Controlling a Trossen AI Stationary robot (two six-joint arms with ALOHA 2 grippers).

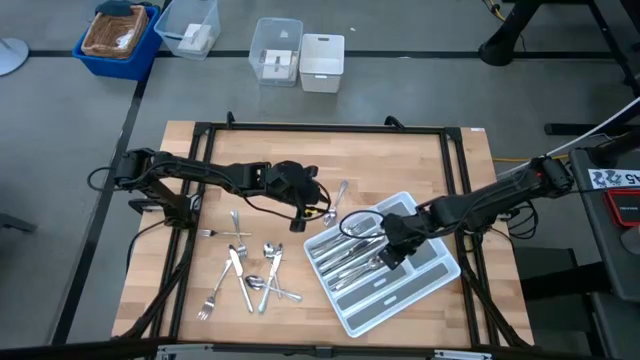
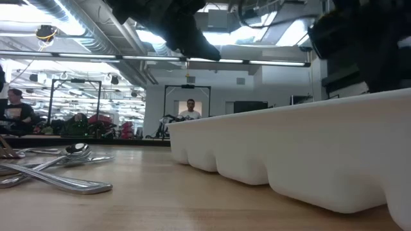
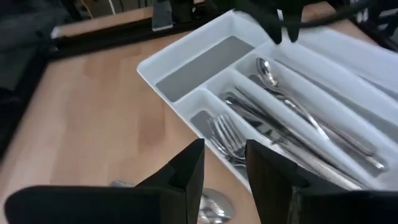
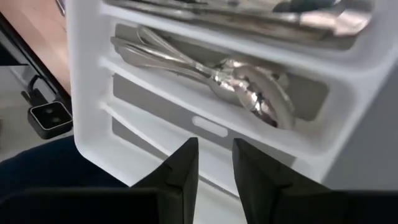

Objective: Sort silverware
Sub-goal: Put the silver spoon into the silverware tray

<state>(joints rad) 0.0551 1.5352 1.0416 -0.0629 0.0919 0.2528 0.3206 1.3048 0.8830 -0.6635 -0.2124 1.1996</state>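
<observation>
The light grey tray (image 1: 403,298) lies slantwise on the table's right half, and forks (image 3: 227,137), spoons (image 4: 249,87) and knives lie in its compartments. Loose silverware (image 1: 245,275) lies scattered on the wood at the near left. One spoon (image 1: 338,194) lies just off the tray's far-left corner. My left gripper (image 3: 224,158) hangs above the table next to that corner, open, with nothing between its fingers. My right gripper (image 4: 211,162) hangs above the tray's middle (image 1: 390,255), pointing steeply down, open and empty.
Black frame rails (image 1: 325,128) run around the table top. Beyond the far edge, on the floor, stand clear plastic boxes (image 1: 275,50), a white box (image 1: 322,62) and a blue bin (image 1: 118,35). People (image 2: 190,110) show far off in the room behind.
</observation>
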